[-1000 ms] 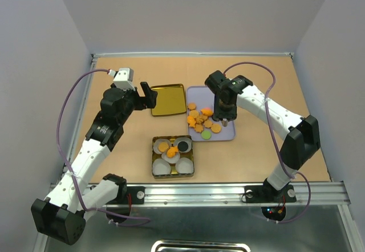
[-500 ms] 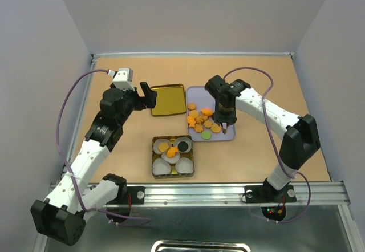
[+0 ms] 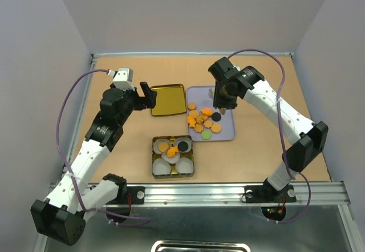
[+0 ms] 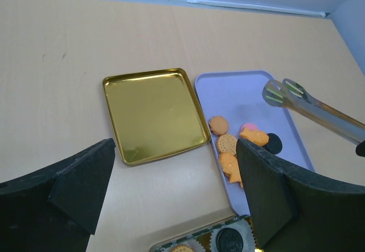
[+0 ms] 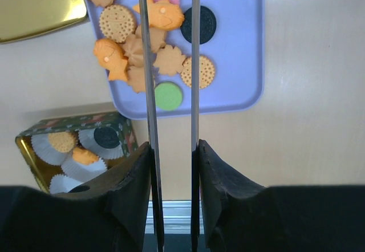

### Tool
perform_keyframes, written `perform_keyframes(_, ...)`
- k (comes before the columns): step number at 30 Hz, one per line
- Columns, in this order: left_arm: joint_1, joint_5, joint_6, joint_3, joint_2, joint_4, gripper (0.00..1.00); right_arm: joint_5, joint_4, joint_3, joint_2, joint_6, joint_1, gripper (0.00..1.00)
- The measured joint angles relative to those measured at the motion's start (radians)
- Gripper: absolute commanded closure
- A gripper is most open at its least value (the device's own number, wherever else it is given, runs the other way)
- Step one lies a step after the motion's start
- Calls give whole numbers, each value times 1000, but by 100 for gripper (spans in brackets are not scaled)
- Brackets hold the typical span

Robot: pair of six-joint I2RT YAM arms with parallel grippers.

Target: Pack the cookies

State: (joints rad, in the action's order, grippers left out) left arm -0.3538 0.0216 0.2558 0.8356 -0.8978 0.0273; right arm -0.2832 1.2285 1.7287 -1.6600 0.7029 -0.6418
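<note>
Steel tongs (image 4: 319, 114) hover above cookies (image 4: 227, 144), the lilac tray's (image 4: 234, 89) far end open.

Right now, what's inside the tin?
The tin holds white paper cups: some with orange cookies, one with a black cookie, two apparently empty. The cups cover its floor; anything beneath them is hidden.
</note>
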Motion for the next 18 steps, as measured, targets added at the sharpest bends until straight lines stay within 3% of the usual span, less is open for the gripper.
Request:
perform_keyframes(13,0,-28,6,46,-21,19,1,267,-14,-89,234,-34,-17,66)
perform_keyframes(18,0,-32,7,122,-76,23,1,307,-32,-150,291,-41,-148,66)
